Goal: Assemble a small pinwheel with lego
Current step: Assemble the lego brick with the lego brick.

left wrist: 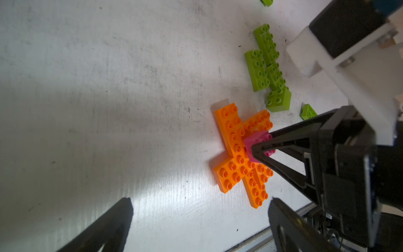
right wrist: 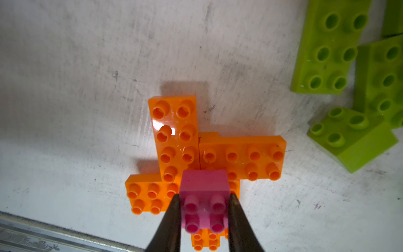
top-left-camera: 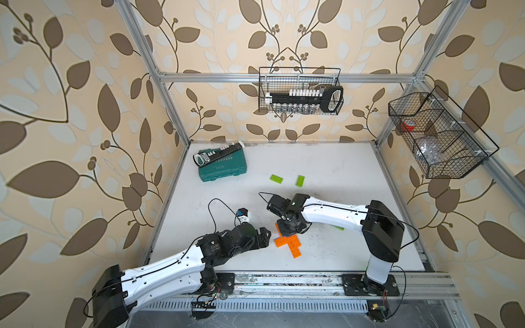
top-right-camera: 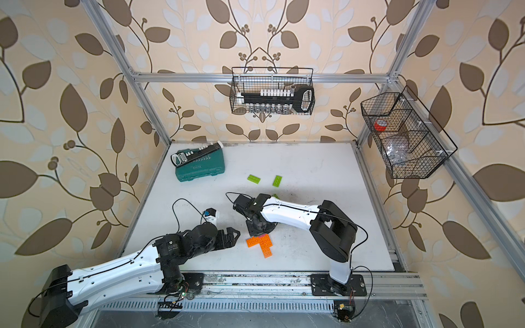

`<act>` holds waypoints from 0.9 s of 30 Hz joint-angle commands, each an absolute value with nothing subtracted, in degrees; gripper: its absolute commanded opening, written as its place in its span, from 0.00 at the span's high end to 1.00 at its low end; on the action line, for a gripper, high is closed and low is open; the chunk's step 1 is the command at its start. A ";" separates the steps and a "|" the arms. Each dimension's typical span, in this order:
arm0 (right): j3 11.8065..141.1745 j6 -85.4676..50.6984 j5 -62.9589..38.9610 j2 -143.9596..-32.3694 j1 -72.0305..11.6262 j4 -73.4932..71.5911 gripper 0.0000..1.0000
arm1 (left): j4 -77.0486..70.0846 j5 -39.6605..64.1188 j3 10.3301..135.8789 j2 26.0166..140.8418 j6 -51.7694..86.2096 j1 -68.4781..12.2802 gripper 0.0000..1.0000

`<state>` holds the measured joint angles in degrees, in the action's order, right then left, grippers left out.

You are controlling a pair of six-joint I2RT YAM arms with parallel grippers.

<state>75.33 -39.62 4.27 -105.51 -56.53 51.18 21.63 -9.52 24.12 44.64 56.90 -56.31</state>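
My right jaws grip the pink brick on the orange brick cross; my left jaws gape open nearby.

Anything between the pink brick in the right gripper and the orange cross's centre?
Nothing visible. The right gripper holds the pink brick at the centre of the orange cross; green bricks lie apart.

The left arm stretches low from its base toward the middle. The left gripper is tilted about halfway between level and straight down, its jaws spread wide and holding nothing. The right arm folds inward with its wrist pointing straight down, and the right gripper pinches the pink brick by two opposite sides.
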 commanded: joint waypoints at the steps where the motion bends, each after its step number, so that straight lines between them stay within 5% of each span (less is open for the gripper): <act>1: 76.03 -40.43 2.62 -107.19 -56.51 52.01 1.00 | 21.65 -10.76 25.23 45.00 55.72 -56.60 0.01; 27: 71.86 -42.88 3.50 -112.32 -60.41 53.83 1.00 | 25.22 -12.48 25.14 43.17 56.38 -56.59 0.01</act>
